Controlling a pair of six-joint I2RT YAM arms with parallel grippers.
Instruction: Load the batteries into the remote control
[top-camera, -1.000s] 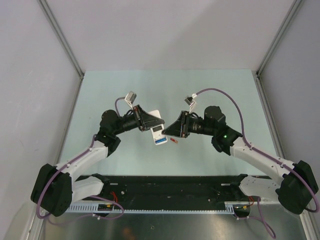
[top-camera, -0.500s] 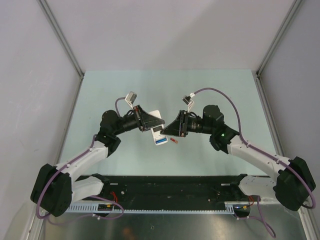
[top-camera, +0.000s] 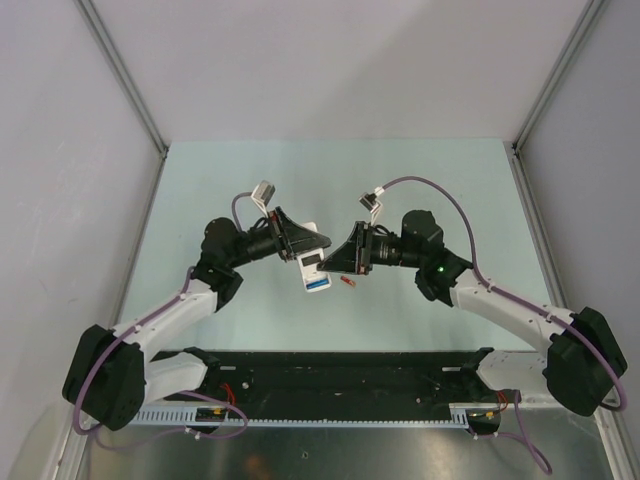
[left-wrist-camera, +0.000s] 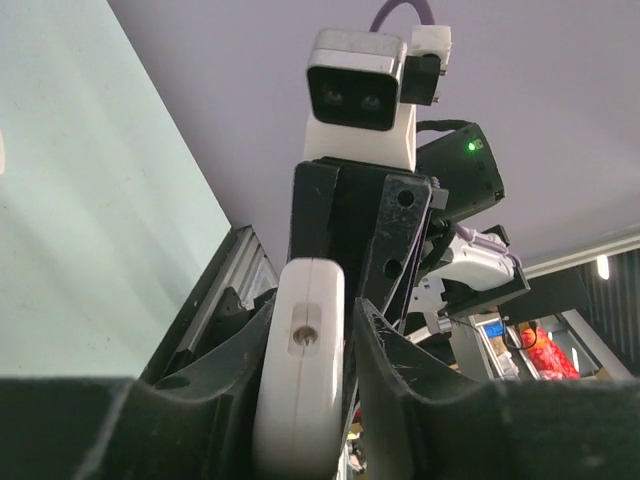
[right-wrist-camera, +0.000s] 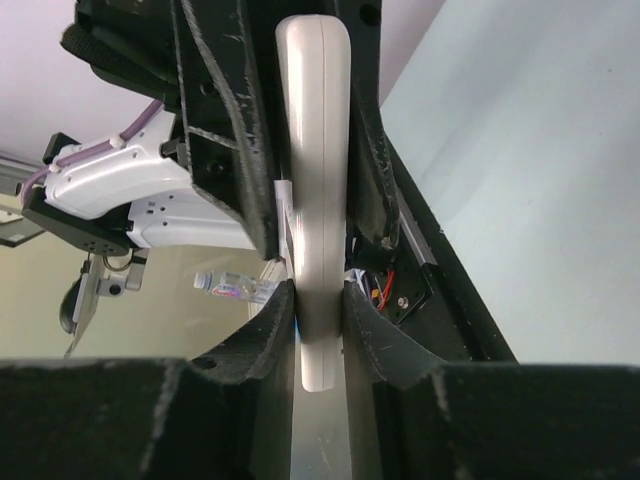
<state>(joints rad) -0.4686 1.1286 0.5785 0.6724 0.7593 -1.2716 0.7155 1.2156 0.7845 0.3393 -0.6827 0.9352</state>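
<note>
The remote control (top-camera: 313, 268) is above the middle of the table (top-camera: 420, 190), right between the 2 arms. From where I stand, I can tell that it hangs well above the table.

The right gripper (top-camera: 327, 265) has its 2 fingers (right-wrist-camera: 262, 350) pressed on the remote's wide flat sides, 1 on each side, so it is pinching it. The left gripper (top-camera: 304, 252) has the other end between its 2 fingers (left-wrist-camera: 392, 370). They sit very close, but I cannot tell if they are squeezing or just letting go.

1 red battery (top-camera: 347, 282) lies on the table below the remote and the right gripper. I see a blue battery in the remote's open slot.

I think the remote is light and hard, and it will not bend. Its plastic looks smooth, so it could slip. Holding it on the flat sides near 1 end seems best, with the battery hole left free. The battery is tiny and round, so it may roll. I would pinch it across its middle.
</note>
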